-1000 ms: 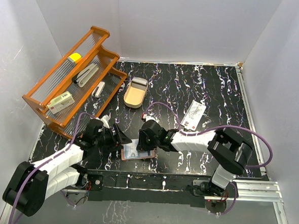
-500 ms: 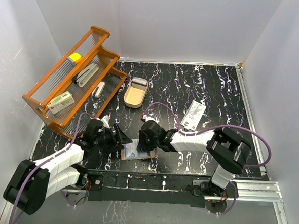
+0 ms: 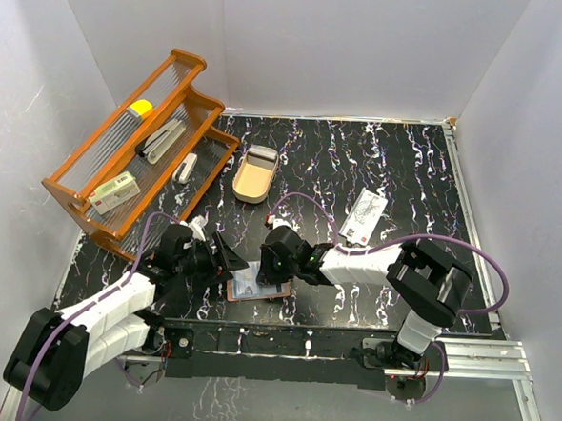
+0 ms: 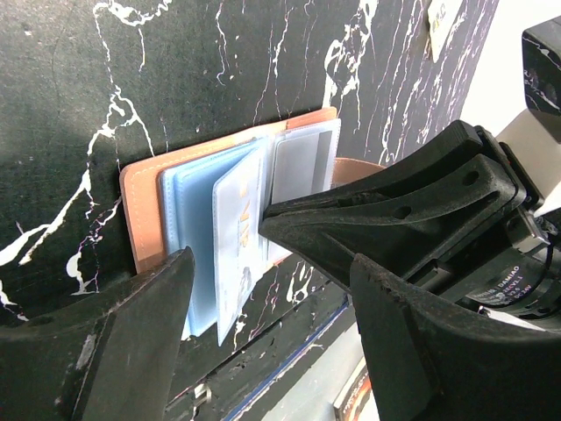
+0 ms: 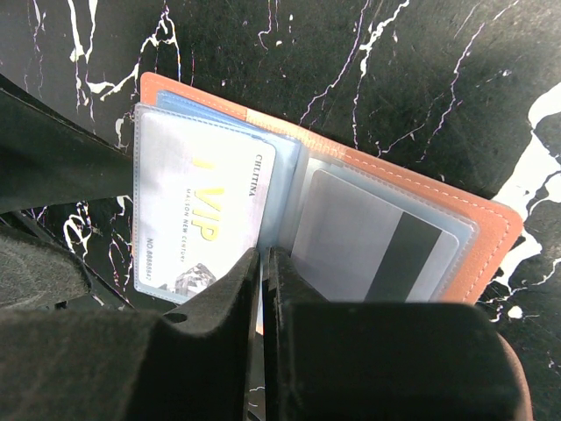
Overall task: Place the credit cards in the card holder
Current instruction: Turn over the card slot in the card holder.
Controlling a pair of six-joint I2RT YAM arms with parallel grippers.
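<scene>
The reddish-brown card holder (image 3: 257,286) lies open near the table's front edge, its clear pockets fanned (image 4: 219,219) (image 5: 307,171). One pocket holds a pale VIP credit card (image 5: 197,219); another holds a card with a dark stripe (image 5: 386,254). My right gripper (image 3: 270,270) (image 5: 263,256) is shut at the fold, pinching a thin clear pocket leaf. My left gripper (image 3: 230,258) (image 4: 272,351) stands open just left of the holder, touching nothing. A white box with red and dark print (image 3: 364,217) lies apart on the table to the right.
A large orange wire rack (image 3: 136,154) with a cream box (image 3: 113,193) stands at the left. A tan oval tray (image 3: 255,174) sits behind the holder. The table's front edge (image 3: 274,329) runs just below the holder.
My right gripper's jaws closed the last bit at the holder's fold. Both arms and the holder stay where they were.
</scene>
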